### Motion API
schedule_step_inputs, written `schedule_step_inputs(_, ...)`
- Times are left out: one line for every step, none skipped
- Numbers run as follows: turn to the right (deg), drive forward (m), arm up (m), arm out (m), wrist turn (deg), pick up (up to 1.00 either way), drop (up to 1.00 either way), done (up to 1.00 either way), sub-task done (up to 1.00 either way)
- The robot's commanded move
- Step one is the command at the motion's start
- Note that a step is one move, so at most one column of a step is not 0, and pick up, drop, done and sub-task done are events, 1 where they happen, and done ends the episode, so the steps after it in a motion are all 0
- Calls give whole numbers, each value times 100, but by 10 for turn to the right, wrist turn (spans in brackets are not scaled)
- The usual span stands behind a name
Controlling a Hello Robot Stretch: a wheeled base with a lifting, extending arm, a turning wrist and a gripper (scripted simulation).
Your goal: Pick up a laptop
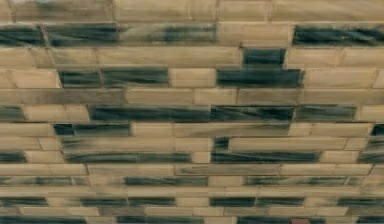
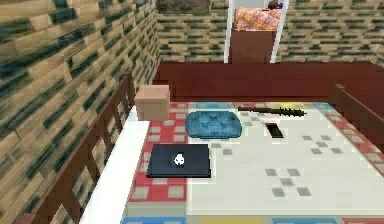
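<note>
Mostly the forward view takes in a brick wall (image 1: 190, 110) of tan and dark bricks, close ahead, so that way likely offers little room to drive. In the arm side view, a bed (image 2: 300, 170) with a patterned quilt covers the middle and lower part. A wooden side rail (image 2: 95, 150) runs along its 9 o'clock edge. A blue cushion (image 2: 214, 124) lies near the centre. The laptop (image 2: 179, 160) lies lid down and flat on the quilt, at about 7 o'clock from the centre. Its long axis runs from 9 to 3 o'clock.

The cushion sits at 1 o'clock from the laptop, near but apart. A brown box (image 2: 153, 101) stands at 11 o'clock from it, farther off. The rail lies close at its 9 o'clock, while bare quilt opens toward 3 and 5 o'clock, probably the freer approach. How the fingers stand, and which way the laptop lies from them, cannot be told.
</note>
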Motion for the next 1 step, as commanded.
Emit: schedule_step_inputs(0, 0, 50, 0, 0, 0, 0, 0, 0)
